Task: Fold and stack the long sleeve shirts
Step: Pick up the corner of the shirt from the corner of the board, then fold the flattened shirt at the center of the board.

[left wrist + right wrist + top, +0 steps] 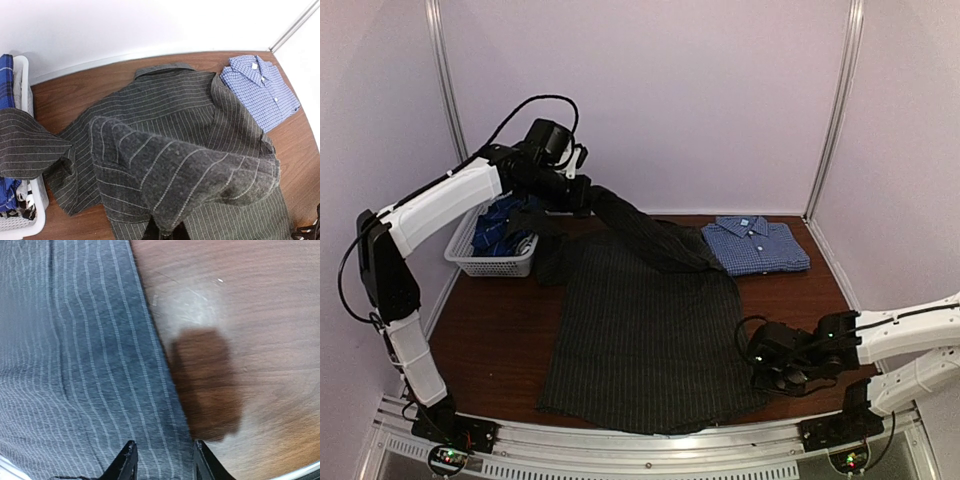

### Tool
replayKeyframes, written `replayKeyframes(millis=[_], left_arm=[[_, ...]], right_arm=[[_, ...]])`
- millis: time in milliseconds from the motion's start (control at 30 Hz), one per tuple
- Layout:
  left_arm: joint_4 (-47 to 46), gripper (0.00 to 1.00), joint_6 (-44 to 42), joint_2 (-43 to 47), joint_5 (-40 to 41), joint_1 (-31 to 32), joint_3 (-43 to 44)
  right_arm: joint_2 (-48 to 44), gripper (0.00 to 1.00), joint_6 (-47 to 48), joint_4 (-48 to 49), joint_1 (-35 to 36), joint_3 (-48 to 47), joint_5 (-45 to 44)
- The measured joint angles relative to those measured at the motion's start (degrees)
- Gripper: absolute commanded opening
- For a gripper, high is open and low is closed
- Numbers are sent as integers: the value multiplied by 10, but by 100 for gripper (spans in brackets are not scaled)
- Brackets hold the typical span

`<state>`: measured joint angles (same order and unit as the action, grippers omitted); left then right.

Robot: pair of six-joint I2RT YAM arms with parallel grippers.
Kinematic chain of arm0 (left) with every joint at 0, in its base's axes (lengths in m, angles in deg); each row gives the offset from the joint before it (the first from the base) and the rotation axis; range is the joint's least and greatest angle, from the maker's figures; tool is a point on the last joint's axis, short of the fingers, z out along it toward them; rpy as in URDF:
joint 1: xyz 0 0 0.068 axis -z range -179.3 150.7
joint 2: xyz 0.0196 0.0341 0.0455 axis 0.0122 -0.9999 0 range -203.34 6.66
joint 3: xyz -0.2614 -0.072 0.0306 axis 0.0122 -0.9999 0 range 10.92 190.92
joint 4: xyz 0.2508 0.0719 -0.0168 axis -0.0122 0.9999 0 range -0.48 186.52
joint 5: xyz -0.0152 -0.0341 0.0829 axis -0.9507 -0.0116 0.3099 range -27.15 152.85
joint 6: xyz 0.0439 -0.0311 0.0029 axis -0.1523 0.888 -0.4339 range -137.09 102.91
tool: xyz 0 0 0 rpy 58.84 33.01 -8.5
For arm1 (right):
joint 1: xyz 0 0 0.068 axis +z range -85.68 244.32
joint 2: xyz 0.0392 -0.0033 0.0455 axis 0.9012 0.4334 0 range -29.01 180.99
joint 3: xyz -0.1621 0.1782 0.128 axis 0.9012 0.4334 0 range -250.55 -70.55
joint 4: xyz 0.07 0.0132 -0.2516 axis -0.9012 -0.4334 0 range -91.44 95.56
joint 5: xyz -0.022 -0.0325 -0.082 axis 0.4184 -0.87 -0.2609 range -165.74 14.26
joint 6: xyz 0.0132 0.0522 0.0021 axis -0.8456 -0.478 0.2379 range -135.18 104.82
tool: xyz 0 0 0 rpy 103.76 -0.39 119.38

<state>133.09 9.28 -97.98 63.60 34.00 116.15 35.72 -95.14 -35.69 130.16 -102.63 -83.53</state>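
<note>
Nearest of all, the striped shirt (645,340) lies spread flat on the surface (495,340), with its hem at the near edge and its collar toward the far wall. One sleeve is lifted off it. The left tool (582,196), raised over the far left, is pressed together on that sleeve, which slopes down to the right onto the shirt's far right shoulder. The right tool (165,450) hangs low over the shirt's near right edge with its fingers spread and the cloth's border running between them; I cannot tell whether they touch the cloth. Three shirts in all: the striped one in the middle, a check shirt (757,245) folded at the far right just beside the striped shoulder, and a plaid shirt (498,228) bunched in the one basket (490,265) at the far left. Two tools. The left arm covers much of the plaid shirt, so only blue folds show. In the left wrist view the draped sleeve buries that tool's fingers. The right wrist view is mostly sharp, but in the top view cables crowd that tool's fingertips.
</note>
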Motion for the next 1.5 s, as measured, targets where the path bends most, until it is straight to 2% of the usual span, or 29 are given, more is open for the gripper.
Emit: replayKeyframes(millis=[267,433,600,800,1000,1233,1500], left_arm=[[-7,0,3,7,6,-2,-29],[-17,0,2,25,16,-10,-39],[-24,0,3,28,25,-12,-39],[-21,0,2,26,35,-19,-20],[-20,0,2,23,48,-38,20],[-21,0,-17,14,63,-77,60],[-24,0,-40,1,73,-95,64]], right_arm=[[-28,32,-19,-1,4,40,3],[-17,14,-9,23,5,48,14],[5,0,2,28,7,37,17],[7,0,8,27,12,12,15],[46,0,49,30,35,-77,-4],[136,0,126,86,47,-151,9],[266,0,193,180,49,-191,96]])
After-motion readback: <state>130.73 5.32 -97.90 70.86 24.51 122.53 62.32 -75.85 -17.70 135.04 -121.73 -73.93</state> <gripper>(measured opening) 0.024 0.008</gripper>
